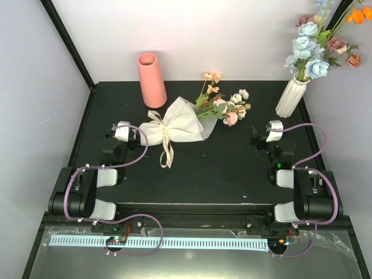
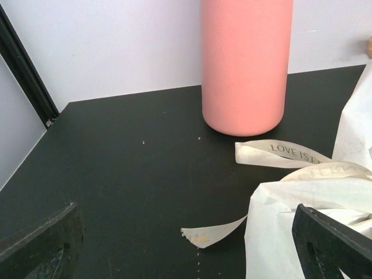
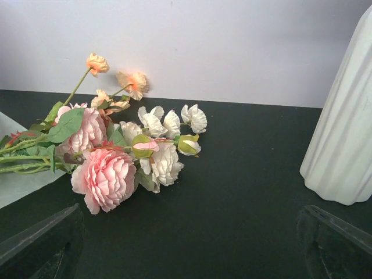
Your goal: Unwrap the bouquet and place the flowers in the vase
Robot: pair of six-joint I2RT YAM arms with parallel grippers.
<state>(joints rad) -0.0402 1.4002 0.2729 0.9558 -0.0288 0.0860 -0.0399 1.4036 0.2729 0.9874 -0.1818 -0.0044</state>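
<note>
Cream-white paper-wrapped bouquet of pink and peach flowers (image 1: 181,125) lies flat between the tools, long axis crosswise: ribbon-tied end just right of the spread, empty left tool (image 1: 122,129), blooms nearer the spread, empty right tool (image 1: 269,130).

A matte black tabletop (image 1: 232,168), dotted with a few pale specks in the left wrist view, is boxed in by plain pale lilac-white walls: a back wall (image 1: 232,35), a left side wall (image 1: 29,116) and a right side wall (image 1: 349,133). A slim black corner strip (image 1: 67,43) runs down where the left and back walls meet. The light is soft and even, and at the near edge a long white slotted strip (image 1: 174,241) lies along a glossy grey surface (image 1: 192,264).
</note>
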